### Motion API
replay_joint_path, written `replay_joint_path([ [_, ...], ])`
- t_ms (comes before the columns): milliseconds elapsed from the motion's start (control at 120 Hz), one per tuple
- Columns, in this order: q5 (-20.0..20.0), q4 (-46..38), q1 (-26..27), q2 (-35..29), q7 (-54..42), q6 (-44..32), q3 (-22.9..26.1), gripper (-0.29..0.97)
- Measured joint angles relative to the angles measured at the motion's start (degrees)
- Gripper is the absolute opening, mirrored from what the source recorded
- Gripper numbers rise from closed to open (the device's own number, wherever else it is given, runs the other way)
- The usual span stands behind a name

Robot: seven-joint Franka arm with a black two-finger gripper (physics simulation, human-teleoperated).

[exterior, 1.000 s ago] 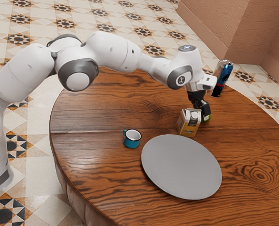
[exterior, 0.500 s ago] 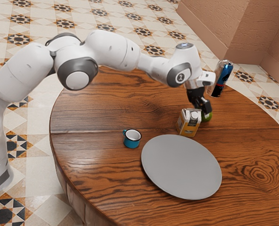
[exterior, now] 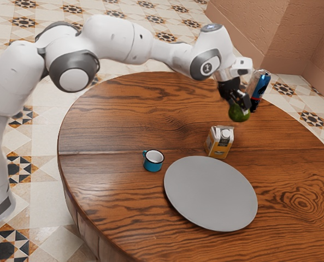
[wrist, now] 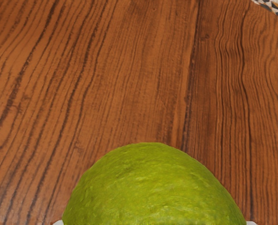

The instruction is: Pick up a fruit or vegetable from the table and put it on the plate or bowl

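Observation:
My black gripper [exterior: 237, 106] is shut on a green lime [exterior: 238, 113] and holds it in the air above the table, beyond the small carton and in front of the can. In the wrist view the lime [wrist: 154, 187] bulges large just under my hand, with bare wood grain of the table [wrist: 106, 70] below it. The flat grey plate [exterior: 210, 192] lies on the table toward the exterior view's lower right, well below and nearer than the lime.
A small yellow carton [exterior: 219, 141] stands nearer than the held lime and a little to its left. A blue and red can [exterior: 258, 90] stands at the far edge. A teal mug [exterior: 153, 160] sits left of the plate. The round wooden table [exterior: 123, 125] ends close behind the can.
My gripper has risen from the table beside the carton, lifting the lime with it. The carton, mug, can and plate have stayed put.

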State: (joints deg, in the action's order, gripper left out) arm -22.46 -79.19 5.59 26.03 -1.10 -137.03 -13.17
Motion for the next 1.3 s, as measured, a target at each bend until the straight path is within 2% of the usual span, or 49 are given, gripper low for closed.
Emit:
replay_joint_path([
  [75, 4.6, -4.4, 3.4, -6.7, 2.0, 0.2, -0.7, 0.20],
  [133, 9.0, -6.2, 5.8, -11.3, 4.1, 1.0, -0.9, 0.26],
  [225, 15.4, -7.9, 9.3, -17.1, 8.1, 2.8, -0.2, 0.28],
  [283, 18.3, -10.1, 10.2, -20.2, 11.1, 3.9, 1.7, 0.21],
  [383, 21.3, -15.0, 11.0, -23.9, 16.7, 5.2, 5.5, 0.28],
  [608, 22.8, -22.0, 14.5, -25.6, 28.6, 6.6, 10.2, 0.28],
  [917, 22.4, -25.5, 24.5, -26.1, 41.1, 7.1, 10.2, 0.29],
  [1300, 22.7, -25.5, 34.3, -25.4, 49.4, 7.1, 10.0, 0.29],
])
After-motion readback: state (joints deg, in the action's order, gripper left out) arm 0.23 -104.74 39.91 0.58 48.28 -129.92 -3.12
